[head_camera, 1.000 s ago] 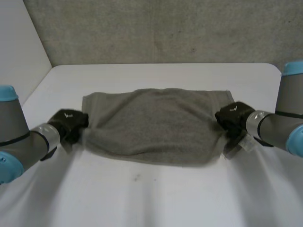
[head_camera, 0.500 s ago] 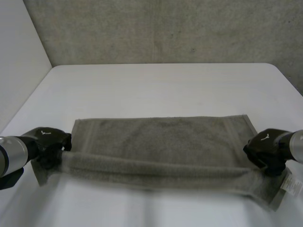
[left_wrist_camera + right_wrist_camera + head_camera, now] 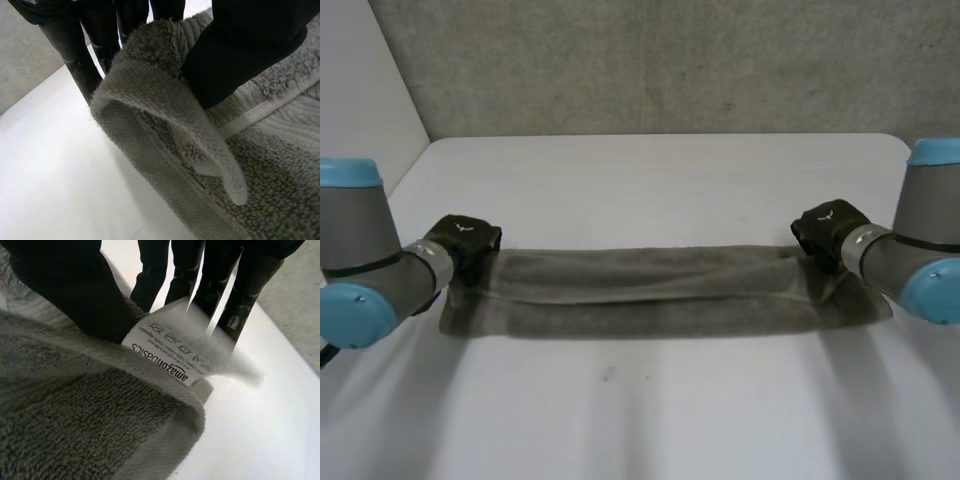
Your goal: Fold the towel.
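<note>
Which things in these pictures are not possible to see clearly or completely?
- Head view: the fingers of the left hand and right hand, covered by the hands' own backs.
- Head view: the underside of the folded towel, hidden by its top layer.
- Right wrist view: the small print on the label, blurred.

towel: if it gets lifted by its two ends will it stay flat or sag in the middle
Probably floppy: the towel curls limply over where the left robot hand pinches it, so the middle would likely sag. Its thick looped pile suggests good grip, so it seems unlikely to slip from the right robot hand.
</note>
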